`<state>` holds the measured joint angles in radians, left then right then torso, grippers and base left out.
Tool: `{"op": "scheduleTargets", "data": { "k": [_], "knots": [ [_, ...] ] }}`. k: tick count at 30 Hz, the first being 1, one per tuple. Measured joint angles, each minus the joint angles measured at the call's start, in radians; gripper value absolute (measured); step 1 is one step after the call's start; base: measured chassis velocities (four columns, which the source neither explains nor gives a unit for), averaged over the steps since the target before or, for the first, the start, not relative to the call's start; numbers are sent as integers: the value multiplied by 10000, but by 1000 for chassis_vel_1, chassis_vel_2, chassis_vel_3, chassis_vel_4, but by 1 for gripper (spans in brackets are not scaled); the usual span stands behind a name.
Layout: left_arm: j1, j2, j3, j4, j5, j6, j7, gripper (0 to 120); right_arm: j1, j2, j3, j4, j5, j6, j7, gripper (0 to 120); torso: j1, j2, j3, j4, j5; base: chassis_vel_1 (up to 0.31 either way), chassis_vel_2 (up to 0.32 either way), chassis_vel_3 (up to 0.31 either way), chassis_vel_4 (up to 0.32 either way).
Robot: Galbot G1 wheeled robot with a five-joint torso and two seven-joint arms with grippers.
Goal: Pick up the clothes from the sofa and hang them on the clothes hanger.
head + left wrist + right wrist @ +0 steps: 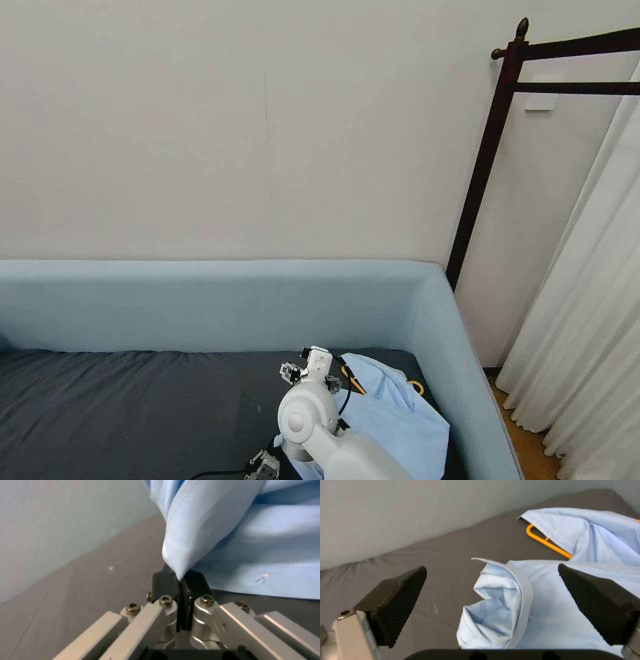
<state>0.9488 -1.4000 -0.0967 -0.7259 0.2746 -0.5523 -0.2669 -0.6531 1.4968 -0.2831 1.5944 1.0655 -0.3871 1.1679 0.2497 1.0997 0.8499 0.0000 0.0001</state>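
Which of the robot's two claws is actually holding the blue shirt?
The left gripper: it is pinched shut on a fold of the shirt. The right gripper hangs wide open over the shirt, gripping nothing.

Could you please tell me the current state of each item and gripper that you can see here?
Shirt: crumpled on the sofa, not yet hung.
Hanger: lying on the sofa, partly covered by the shirt.
Rack: upright, shirt not on it.
Left gripper: shut on a fold of the shirt.
Right gripper: open, over the shirt.
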Motion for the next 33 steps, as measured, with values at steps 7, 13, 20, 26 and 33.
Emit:
{"op": "scheduleTargets", "data": {
  "k": [7,13,20,26,33],
  "knots": [
    [547,420,-30,-1218,-416,249,-105,0,-190,-551,-2,112,-992,14,-853,100,1,0,0,0,-1,0,0,0,0],
    [1501,1468,96,-3370,-1205,610,-106,0,-679,-1750,-50,-141,-3248,317,-2447,100,0,0,-1,-1,2,0,0,0,0],
    [2831,2527,-663,-5392,-1975,854,-67,0,-1177,-3267,-171,-1266,-7061,2004,-5619,100,0,0,-1,-1,1,0,0,0,0],
    [3685,3674,-1295,-6795,-2666,946,30,0,-959,-3834,-388,-2629,-10790,4531,-7628,100,0,0,-1,-3,-1,0,0,0,0],
    [4248,3964,-1544,-7302,-2974,997,178,0,-3,-3543,-1280,-4260,-12364,5983,-9213,100,0,0,-1,2,-1,0,0,0,0]
  ]
}}
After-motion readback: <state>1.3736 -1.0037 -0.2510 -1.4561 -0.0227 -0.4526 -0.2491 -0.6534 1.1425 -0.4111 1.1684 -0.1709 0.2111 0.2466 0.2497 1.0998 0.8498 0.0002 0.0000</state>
